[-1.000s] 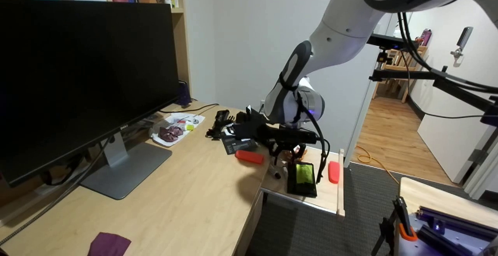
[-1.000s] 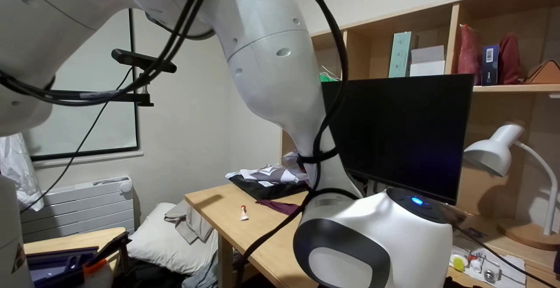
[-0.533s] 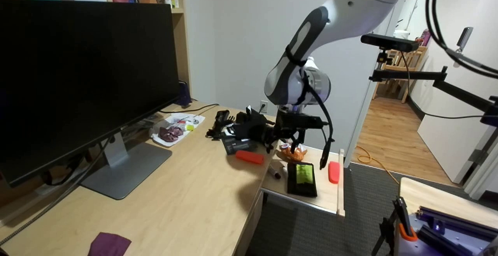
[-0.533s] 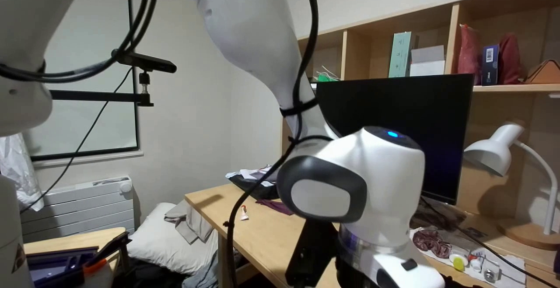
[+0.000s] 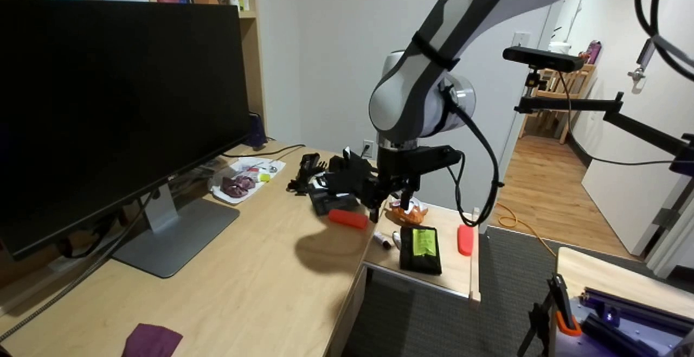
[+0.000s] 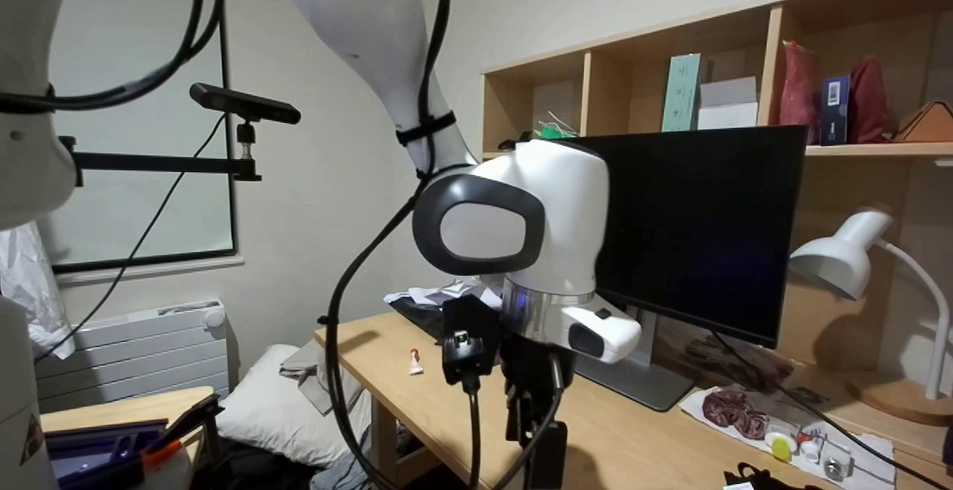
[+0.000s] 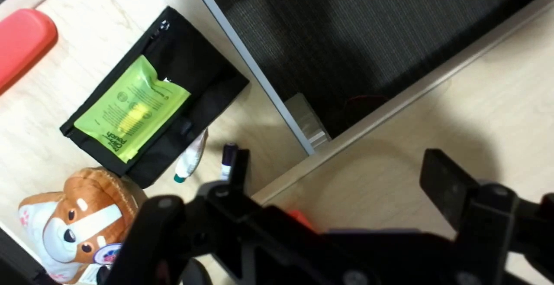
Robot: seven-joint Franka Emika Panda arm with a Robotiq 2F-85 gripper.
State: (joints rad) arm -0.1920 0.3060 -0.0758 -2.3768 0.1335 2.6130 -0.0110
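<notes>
"Inspecting the tool [image 7: 337,175], we find it spread wide, empty. The red oblong object [image 5: 347,219]?"

"At the tool's nine o'clock in an exterior view, flat on the table [image 5: 255,270], for stability, we judge."

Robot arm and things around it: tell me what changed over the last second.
The pincer rose and shifted toward the desk; in the wrist view its jaws now stand open with nothing between them. Whether it just let something go, the pictures do not show. The black pouch, the green packet on it and the desk's red object stayed put.
</notes>
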